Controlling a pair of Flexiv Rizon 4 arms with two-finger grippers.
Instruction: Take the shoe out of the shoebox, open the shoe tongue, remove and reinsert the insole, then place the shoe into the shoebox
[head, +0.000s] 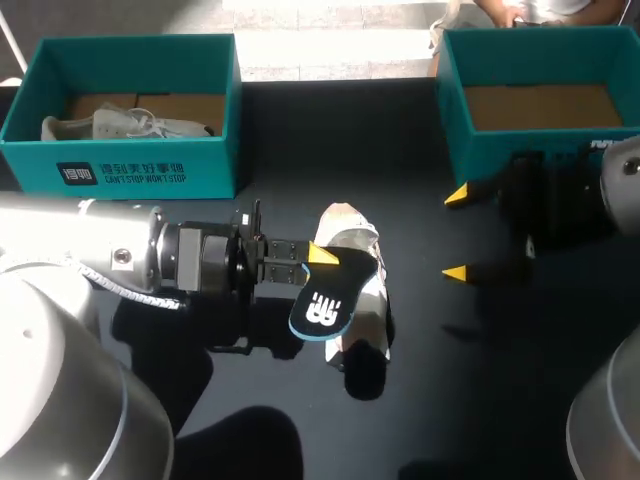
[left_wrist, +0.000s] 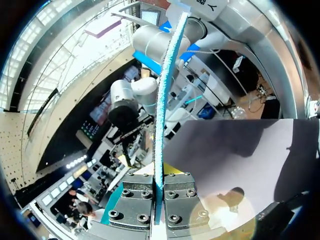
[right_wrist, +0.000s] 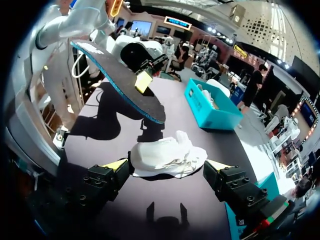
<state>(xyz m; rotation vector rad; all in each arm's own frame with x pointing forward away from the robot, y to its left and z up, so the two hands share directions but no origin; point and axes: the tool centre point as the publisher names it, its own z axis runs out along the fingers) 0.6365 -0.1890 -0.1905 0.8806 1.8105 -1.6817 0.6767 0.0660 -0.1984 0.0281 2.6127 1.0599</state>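
Observation:
A white shoe (head: 352, 232) lies on the dark table near the middle. My left gripper (head: 322, 255) is shut on a black insole (head: 322, 308) with a blue edge and a white logo, held well above the shoe. In the left wrist view the insole (left_wrist: 160, 100) stands edge-on, clamped in that gripper (left_wrist: 158, 187). My right gripper (head: 456, 233) hangs open to the right of the shoe, holding nothing. In the right wrist view the shoe (right_wrist: 167, 155) lies just ahead of this gripper (right_wrist: 167, 169), and the insole (right_wrist: 120, 82) hangs beyond it.
A teal shoebox (head: 140, 165) at the back left holds another pale shoe (head: 120, 125); it also shows as a teal box (right_wrist: 210, 107) past the shoe. A second teal shoebox (head: 450, 90) at the back right shows only its brown floor.

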